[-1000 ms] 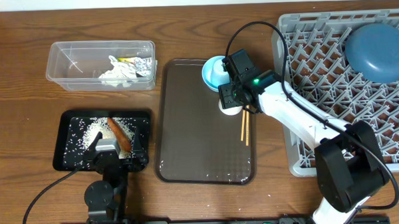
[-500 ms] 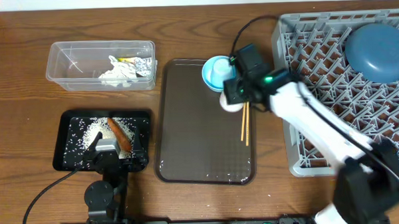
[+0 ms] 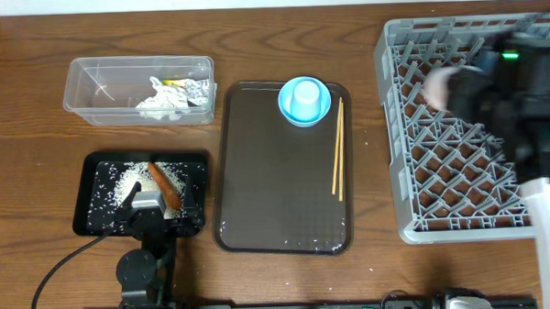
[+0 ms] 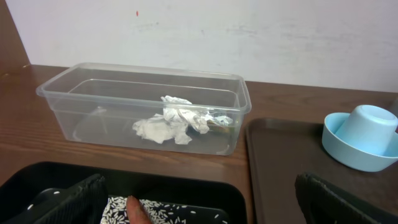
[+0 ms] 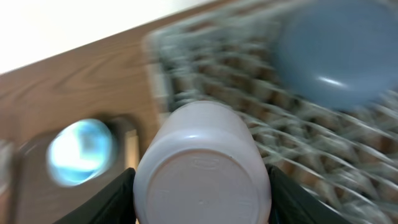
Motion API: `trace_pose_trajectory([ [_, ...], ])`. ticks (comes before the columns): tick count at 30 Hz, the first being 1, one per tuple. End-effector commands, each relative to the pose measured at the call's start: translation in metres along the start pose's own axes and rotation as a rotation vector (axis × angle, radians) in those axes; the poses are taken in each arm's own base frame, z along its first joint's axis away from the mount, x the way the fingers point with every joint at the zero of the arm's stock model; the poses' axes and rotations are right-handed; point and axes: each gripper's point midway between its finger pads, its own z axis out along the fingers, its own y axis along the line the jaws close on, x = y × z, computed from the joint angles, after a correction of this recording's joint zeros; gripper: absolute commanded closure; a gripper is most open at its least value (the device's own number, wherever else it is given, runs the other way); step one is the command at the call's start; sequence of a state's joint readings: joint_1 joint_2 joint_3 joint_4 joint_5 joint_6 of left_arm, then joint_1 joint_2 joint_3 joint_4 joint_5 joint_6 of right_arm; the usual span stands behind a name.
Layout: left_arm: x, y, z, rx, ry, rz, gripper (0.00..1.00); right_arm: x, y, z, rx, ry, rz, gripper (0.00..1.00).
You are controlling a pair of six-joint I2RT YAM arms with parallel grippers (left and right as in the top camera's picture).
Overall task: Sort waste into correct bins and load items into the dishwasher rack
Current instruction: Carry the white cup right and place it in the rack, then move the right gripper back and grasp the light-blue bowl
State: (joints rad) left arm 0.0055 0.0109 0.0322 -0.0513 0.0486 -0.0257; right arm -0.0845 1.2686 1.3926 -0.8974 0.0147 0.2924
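White fills your right wrist view: the right gripper (image 5: 202, 194) has its jaws clamped on the white cup (image 5: 202, 155), above the grey rack (image 3: 441, 167) and near the dark-blue bowl (image 5: 334, 56) lying in it. Your left gripper (image 4: 205, 208) hangs with jaws wide over the black tray (image 3: 82, 193) of rice (image 3: 127, 183) and carrot (image 3: 161, 182). The light-blue bowl (image 3: 304, 101) and chopsticks (image 3: 337, 161) sit on the brown tray (image 3: 266, 173).

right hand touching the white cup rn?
Touching. The right wrist view shows the white cup between the right hand's two fingers, both against its sides, held over the dishwasher rack.
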Motion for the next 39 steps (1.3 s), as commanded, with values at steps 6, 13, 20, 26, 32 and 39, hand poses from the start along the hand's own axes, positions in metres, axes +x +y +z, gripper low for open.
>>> trace_pose_trajectory([
  [6, 0.015, 0.005, 0.002, -0.019, 0.036, -0.001, 0.02, -0.015, -0.139, 0.006, 0.283, -0.023, 0.321, 0.53],
  [13, 0.015, 0.005, 0.002, -0.019, 0.036, -0.001, 0.02, 0.003, -0.221, 0.032, 0.416, 0.046, 0.477, 0.52],
  [20, 0.015, 0.005, 0.002, -0.019, 0.036, -0.001, 0.02, 0.027, -0.259, 0.058, 0.464, 0.136, 0.539, 0.50],
  [26, 0.015, 0.005, 0.002, -0.019, 0.036, -0.001, 0.02, 0.030, -0.258, 0.065, 0.445, 0.152, 0.546, 0.11],
  [32, 0.015, 0.005, 0.002, -0.019, 0.036, -0.001, 0.02, 0.015, -0.222, 0.062, 0.255, 0.133, 0.555, 0.06],
  [39, 0.015, 0.005, 0.002, -0.019, 0.036, -0.002, 0.02, -0.027, -0.116, 0.025, -0.085, 0.020, 0.361, 0.08],
])
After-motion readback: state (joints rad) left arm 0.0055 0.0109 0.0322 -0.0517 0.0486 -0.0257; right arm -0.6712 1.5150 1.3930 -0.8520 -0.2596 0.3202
